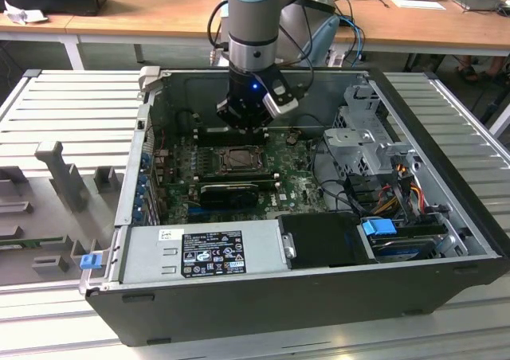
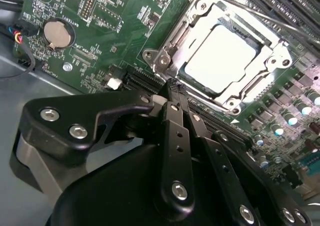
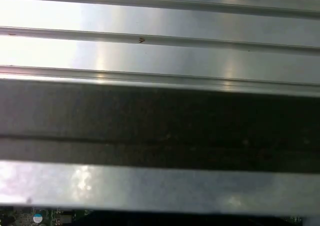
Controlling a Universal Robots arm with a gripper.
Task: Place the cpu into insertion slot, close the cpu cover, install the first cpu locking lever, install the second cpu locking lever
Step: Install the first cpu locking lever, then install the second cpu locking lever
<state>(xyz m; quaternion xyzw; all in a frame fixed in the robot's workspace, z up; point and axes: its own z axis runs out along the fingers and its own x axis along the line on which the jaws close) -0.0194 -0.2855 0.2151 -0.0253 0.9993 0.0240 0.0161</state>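
The cpu (image 2: pixel 219 57) lies seated in the insertion slot (image 2: pixel 197 83), its pale face showing through the square cut-out of the cpu cover (image 2: pixel 272 61), which lies flat over the socket frame; so placing and closing look done, while a thin locking lever (image 2: pixel 250 12) runs along the cover's far edge (whether it is latched, I cannot tell). In the second wrist view the gripper (image 2: pixel 172 86) is clenched, fingers pressed together on nothing, its tip just beside the socket's near edge; in the exterior view it hangs just above the socket inside the computer case (image 1: pixel 263 304).
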